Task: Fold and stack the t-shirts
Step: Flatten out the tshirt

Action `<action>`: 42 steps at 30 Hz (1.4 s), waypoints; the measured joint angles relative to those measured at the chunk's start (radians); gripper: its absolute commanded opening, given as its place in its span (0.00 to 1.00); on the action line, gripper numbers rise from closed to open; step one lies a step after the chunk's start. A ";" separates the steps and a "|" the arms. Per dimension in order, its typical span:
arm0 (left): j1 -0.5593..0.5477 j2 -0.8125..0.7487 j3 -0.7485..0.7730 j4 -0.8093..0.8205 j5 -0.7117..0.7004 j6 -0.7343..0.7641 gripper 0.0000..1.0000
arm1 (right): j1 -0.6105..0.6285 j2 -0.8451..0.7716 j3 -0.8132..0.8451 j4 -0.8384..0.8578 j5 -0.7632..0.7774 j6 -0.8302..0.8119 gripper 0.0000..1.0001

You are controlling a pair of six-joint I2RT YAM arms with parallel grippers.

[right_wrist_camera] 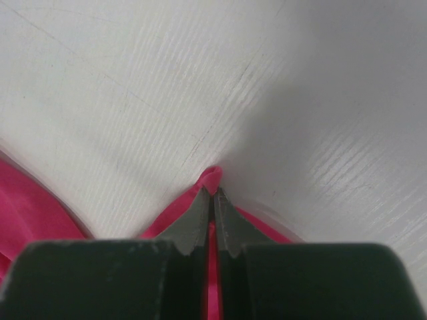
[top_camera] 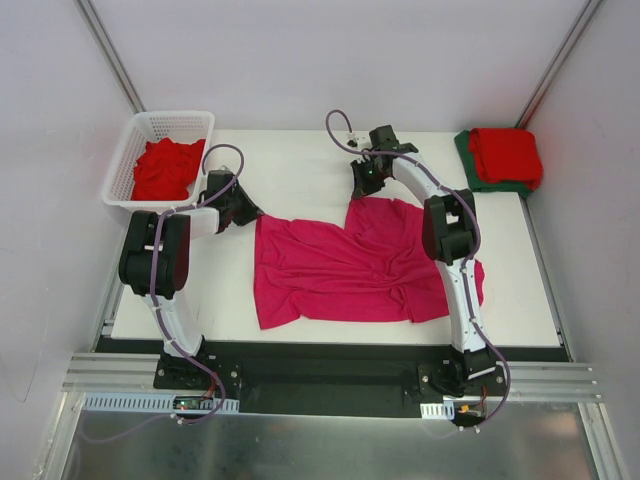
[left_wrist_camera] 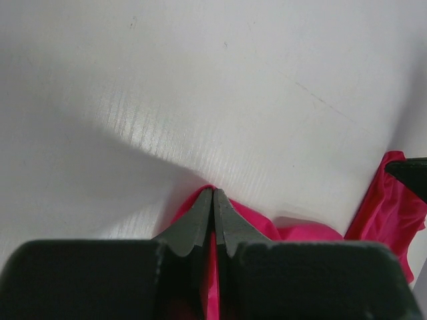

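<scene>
the pink shirt [top_camera: 340,270] lies spread but rumpled on the table [top_camera: 300,165], in the front middle, between the two arms. the left jaws are pressed together on its far left corner; in the left wrist view pink cloth runs up between the closed tips and bunches just under them, with bare table beyond. the right jaws pinch a point near the middle of the far edge, which sits further back on the table than the left one; in the right wrist view a small nub of pink pokes out past the closed tips. the right arm [top_camera: 452,240] crosses over the shirt's right side, and a bit of pink shows beyond it toward the right edge. the basket [top_camera: 125,160] stands at the far left corner, partly off the table's edge, holding loose red shirts [top_camera: 165,168]. at the far right corner a folded red shirt [top_camera: 507,152] lies on a dark green shirt [top_camera: 465,150] (only the green one's left and near edges show)
</scene>
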 measured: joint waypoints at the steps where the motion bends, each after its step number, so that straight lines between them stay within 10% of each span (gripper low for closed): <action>1: 0.000 0.000 -0.001 0.000 0.000 0.002 0.00 | 0.000 -0.003 -0.008 0.007 0.000 0.000 0.01; 26: 0.000 -0.642 -0.143 -0.148 -0.052 0.167 0.00 | -0.069 -0.741 -0.381 0.135 0.228 0.094 0.01; 42: 0.013 -0.895 -0.161 -0.349 -0.085 0.256 0.00 | -0.069 -1.236 -0.599 0.054 0.684 0.114 0.02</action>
